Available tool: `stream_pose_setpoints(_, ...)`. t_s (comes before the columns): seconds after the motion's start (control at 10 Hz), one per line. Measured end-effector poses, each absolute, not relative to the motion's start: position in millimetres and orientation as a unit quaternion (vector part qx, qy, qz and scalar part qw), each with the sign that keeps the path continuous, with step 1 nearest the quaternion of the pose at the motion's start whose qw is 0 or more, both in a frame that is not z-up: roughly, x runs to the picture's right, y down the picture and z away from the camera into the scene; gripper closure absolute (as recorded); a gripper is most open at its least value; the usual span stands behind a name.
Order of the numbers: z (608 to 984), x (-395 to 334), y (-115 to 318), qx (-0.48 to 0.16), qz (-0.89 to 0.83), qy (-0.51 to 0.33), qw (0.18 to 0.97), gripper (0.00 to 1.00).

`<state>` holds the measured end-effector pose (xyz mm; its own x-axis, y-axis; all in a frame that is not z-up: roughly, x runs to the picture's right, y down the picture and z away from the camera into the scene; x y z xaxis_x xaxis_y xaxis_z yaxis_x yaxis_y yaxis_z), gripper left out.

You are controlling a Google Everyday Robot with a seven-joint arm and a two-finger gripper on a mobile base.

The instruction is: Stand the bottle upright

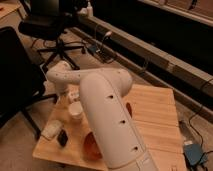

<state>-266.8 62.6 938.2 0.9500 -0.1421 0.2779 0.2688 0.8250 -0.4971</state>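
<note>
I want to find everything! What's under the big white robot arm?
An orange bowl peeks out on the wooden table; the arm covers the rest. The gripper is close by the white cup.

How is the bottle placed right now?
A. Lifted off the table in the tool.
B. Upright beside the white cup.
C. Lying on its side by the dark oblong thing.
C: the bottle lies flat on the table beside the dark oblong thing; the tool hangs near the white cup.
</note>
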Motion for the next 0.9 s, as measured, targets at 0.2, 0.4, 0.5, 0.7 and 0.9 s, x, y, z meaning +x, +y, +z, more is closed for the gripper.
stream_pose_setpoints(0.2,941.1,-267.9,65.6,-0.278,-0.111,-0.112,0.947,0.35)
stream_pose_setpoints(0.4,944.7,-269.7,69.6,-0.283,-0.113,-0.11,0.946,0.35)
stream_pose_setpoints(0.5,946.7,-268.2,70.6,-0.285,-0.113,-0.107,0.946,0.35)
stream_pose_setpoints(0.7,950.1,-265.5,70.5,-0.287,-0.11,-0.103,0.946,0.46)
stream_pose_setpoints(0.9,951.9,-265.4,69.7,-0.288,-0.108,-0.102,0.946,0.5)
